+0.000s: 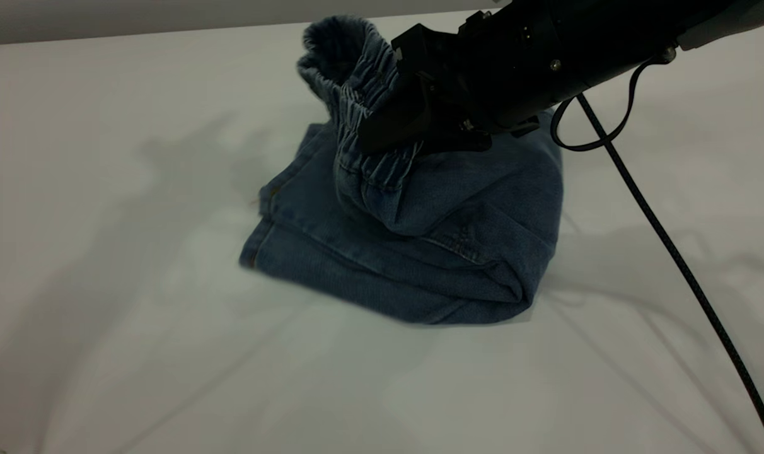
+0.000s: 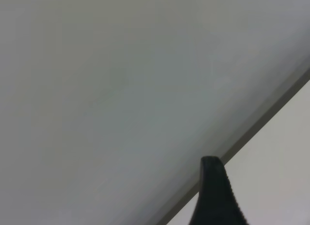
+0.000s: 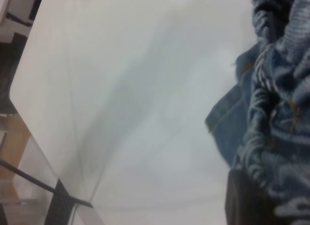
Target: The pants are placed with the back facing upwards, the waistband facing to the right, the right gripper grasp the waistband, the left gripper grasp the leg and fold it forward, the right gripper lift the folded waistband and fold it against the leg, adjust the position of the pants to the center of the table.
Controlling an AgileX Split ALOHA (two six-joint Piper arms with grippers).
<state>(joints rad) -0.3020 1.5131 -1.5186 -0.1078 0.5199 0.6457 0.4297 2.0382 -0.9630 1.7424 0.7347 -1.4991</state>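
Note:
The pants [image 1: 420,252] lie folded in a thick blue denim bundle at the middle of the table [image 1: 104,265]. My right gripper [image 1: 382,129] reaches in from the upper right and is shut on the waistband [image 1: 357,82], holding that ruched band lifted above the bundle and curled over toward the left. In the right wrist view the gathered waistband [image 3: 281,113] fills the space beside one black finger [image 3: 244,200]. The folded legs show along the front of the bundle, with their plain hems at the left. My left gripper [image 2: 215,200] shows only a black tip over bare table, away from the pants.
A black cable [image 1: 672,252] hangs from the right arm across the table's right side to the front edge. The table's edge [image 3: 19,104] with clutter beyond shows in the right wrist view. Bare tabletop surrounds the pants.

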